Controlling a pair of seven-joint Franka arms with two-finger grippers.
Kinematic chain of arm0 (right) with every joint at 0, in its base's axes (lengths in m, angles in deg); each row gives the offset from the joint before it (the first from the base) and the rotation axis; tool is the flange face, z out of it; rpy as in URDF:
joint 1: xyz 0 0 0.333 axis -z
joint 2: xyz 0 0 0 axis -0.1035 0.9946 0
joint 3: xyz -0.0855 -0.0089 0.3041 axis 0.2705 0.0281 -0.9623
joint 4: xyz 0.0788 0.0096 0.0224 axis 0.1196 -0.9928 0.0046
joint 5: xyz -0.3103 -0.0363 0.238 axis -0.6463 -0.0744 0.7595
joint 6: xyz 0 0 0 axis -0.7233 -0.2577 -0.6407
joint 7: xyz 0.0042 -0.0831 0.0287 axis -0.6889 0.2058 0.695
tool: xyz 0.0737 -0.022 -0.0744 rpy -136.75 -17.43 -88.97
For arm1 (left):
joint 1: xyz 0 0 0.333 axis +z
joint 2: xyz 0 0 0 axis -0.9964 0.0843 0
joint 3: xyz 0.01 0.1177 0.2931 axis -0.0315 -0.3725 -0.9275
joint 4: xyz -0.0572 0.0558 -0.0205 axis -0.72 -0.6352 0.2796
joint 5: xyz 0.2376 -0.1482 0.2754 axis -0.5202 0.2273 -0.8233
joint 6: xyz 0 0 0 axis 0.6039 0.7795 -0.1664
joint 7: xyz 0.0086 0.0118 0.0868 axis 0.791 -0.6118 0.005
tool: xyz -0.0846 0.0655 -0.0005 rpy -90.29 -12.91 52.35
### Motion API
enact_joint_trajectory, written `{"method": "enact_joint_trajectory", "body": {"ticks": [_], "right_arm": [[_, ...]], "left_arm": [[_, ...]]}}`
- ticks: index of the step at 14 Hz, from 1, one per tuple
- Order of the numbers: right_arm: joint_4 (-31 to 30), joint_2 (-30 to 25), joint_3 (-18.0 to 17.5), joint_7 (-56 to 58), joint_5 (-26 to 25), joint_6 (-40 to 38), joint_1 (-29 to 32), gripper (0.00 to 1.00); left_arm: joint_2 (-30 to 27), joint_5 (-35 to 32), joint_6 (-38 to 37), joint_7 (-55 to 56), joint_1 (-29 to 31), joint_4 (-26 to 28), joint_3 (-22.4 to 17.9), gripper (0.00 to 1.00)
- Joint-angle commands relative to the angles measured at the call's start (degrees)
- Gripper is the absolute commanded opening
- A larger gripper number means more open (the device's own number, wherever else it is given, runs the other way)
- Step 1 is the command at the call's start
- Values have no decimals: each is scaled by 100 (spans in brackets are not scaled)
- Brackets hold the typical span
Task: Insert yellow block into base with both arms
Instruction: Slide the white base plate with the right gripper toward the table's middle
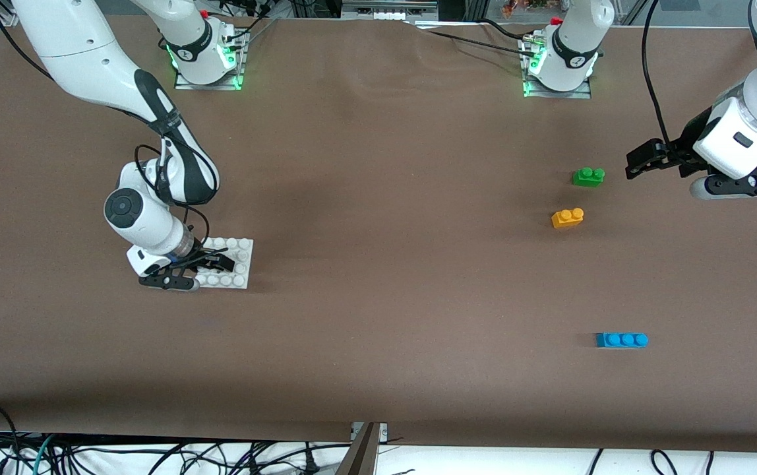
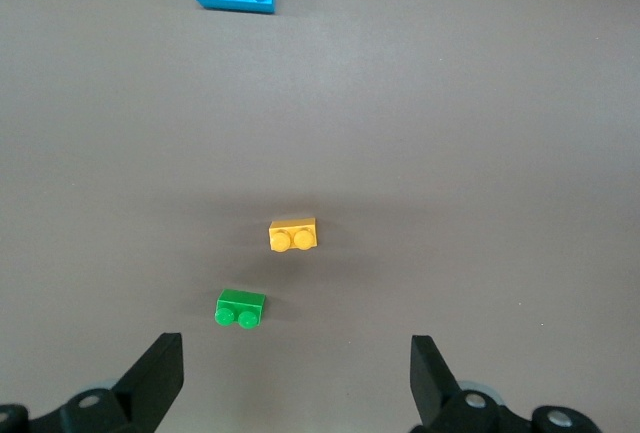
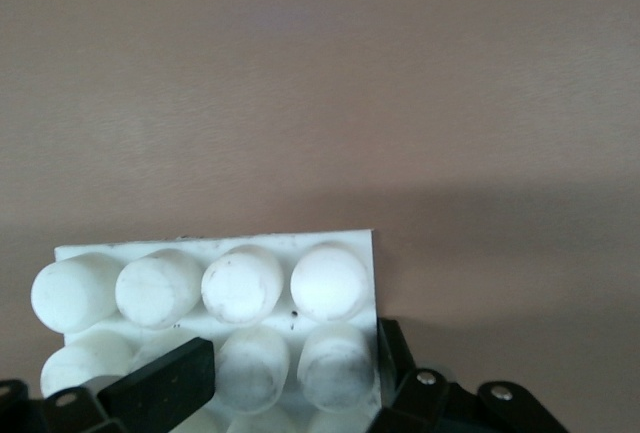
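Nearest the front cam is the blue three-stud brick (image 1: pixel 622 340), lying on the worktop (image 1: pixel 392 277) toward my left arm's end; it's not part of the job, so I leave it alone. Next up, toward my right arm's end, is the base (image 1: pixel 237 264), flat on the worktop w/ studs up. My right claw (image 1: pixel 210 262) is down on it and clenched: in the right wrist view one finger (image 3: pixel 160 385) lies across the studs and the other hugs the plate's edge, so I'm grasping the base by its side. My guess at why: pin or carry it so it won't slide when a brick gets pressed on. Farther from the cam, back toward my left arm's end, sits the yellow block (image 1: pixel 568 218), upright, studs up, untouched and well apart from the base. Just beside it and a bit farther off is the green brick (image 1: pixel 588 176), close but not touching, so my pick needs to come down cleanly on the yellow one w/o nudging green. My left claw (image 1: pixel 649 160) hangs up in the air over the worktop near the green brick, released, jaws wide apart w/ nothing between them; its wrist cam looks down on all three bricks. I'd say it's lined up for the yellow block grab, not yet begun.
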Motion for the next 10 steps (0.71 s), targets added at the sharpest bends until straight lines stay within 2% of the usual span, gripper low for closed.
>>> {"method": "enact_joint_trajectory", "body": {"ticks": [1, 7, 10], "right_arm": [[-5, 2, -64, -247, 55, 79, -188, 73], [206, 107, -20, -817, 55, 79, -698, 73], [416, 282, 119, -1063, 55, 79, -1102, 73]], "left_arm": [[75, -170, -129, -75, -54, -166, -14, 100], [75, -170, -129, -66, -63, -166, -5, 100], [75, -170, -129, -66, -63, -166, -5, 100]]}}
